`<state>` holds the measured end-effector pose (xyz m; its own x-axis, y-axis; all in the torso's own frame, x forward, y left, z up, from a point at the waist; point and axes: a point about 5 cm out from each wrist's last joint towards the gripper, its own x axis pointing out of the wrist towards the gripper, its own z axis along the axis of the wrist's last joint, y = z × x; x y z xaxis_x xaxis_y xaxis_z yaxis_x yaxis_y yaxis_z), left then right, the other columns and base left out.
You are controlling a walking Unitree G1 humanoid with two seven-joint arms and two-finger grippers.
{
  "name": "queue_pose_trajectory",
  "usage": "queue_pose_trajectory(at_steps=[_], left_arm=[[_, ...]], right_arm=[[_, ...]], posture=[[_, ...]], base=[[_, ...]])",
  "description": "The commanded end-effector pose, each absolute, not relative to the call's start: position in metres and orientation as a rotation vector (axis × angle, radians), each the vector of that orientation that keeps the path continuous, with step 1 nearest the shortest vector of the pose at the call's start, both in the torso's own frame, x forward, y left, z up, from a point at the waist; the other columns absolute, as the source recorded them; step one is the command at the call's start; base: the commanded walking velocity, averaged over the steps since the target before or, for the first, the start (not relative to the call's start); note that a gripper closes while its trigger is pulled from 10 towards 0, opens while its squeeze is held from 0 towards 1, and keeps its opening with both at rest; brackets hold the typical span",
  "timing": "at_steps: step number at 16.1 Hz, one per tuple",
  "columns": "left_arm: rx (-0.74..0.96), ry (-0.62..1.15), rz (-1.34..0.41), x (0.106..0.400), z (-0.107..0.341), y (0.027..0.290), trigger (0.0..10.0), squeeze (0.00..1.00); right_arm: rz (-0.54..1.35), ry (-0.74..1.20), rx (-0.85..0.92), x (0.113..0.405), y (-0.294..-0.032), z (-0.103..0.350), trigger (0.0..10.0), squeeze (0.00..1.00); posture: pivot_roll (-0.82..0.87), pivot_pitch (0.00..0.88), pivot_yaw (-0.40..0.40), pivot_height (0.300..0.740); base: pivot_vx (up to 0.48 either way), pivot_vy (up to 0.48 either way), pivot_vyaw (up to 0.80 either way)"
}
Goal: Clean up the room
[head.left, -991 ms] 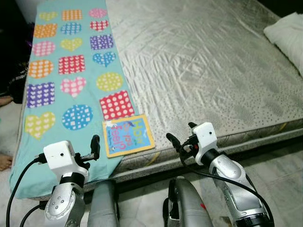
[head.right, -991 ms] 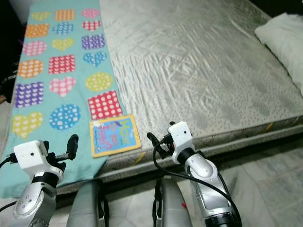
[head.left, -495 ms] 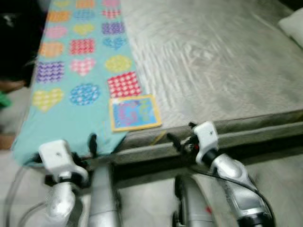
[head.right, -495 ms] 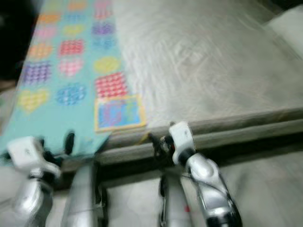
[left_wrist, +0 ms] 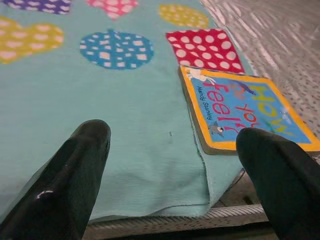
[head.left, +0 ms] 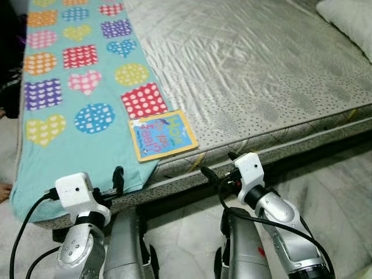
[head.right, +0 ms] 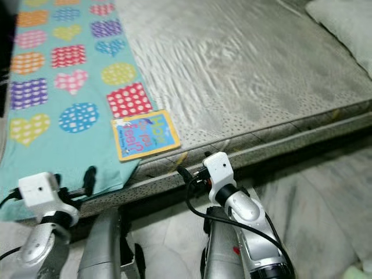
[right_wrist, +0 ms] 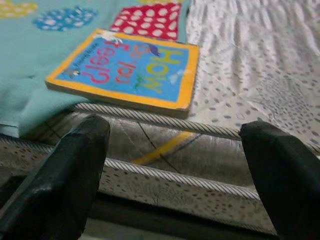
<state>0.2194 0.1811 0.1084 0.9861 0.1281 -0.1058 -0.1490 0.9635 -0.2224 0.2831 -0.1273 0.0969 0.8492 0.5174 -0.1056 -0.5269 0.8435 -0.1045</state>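
Observation:
A children's board book (head.left: 163,135) with a yellow border and blue cover lies flat near the foot edge of the bed, half on a teal blanket (head.left: 70,93) patterned with hearts, circles and squares. The blanket covers the left strip of the grey mattress (head.left: 250,70). My left gripper (left_wrist: 175,134) is open and low in front of the blanket's hem, with the book ahead and to its right. My right gripper (right_wrist: 177,127) is open too, just short of the mattress edge, and the book sits ahead and slightly left of it. Neither holds anything.
A white pillow (head.left: 349,17) lies at the far right of the bed. The mattress's piped front edge (head.left: 302,136) runs across in front of both grippers. Grey marbled floor (head.left: 349,192) lies below and to the right.
The whole picture shifted, so the camera moved. The bed's front edge and the book now sit higher in view, with both grippers below the edge. Both grippers stay open.

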Motion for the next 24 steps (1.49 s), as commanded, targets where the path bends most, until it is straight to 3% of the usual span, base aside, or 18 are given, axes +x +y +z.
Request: queue_pose_trajectory(at_steps=[1, 8, 16, 24], left_arm=[[-0.224, 0.093, 0.152, 0.215, 0.108, 0.184, 10.0, 0.00], [-0.297, 0.068, 0.157, 0.218, 0.111, 0.184, 10.0, 0.00], [-0.284, 0.025, 0.277, 0.248, 0.117, 0.229, 10.0, 0.00], [-0.328, 0.025, 0.202, 0.271, 0.118, 0.209, 10.0, 0.00]], right_arm=[[0.555, 0.081, -0.127, 0.282, -0.128, 0.095, 10.0, 0.00], [0.515, 0.075, -0.134, 0.282, -0.135, 0.097, 10.0, 0.00], [0.197, 0.135, -0.218, 0.276, -0.215, 0.096, 10.0, 0.00], [0.199, 0.182, -0.156, 0.234, -0.208, 0.099, 10.0, 0.00]], posture=[[-0.10, 0.249, -0.019, 0.552], [-0.11, 0.247, -0.020, 0.552], [-0.16, 0.300, -0.046, 0.552], [-0.19, 0.422, -0.059, 0.552]], base=[[0.000, 0.000, 0.00], [0.000, 0.000, 0.00], [0.000, 0.000, 0.00], [0.000, 0.000, 0.00]])
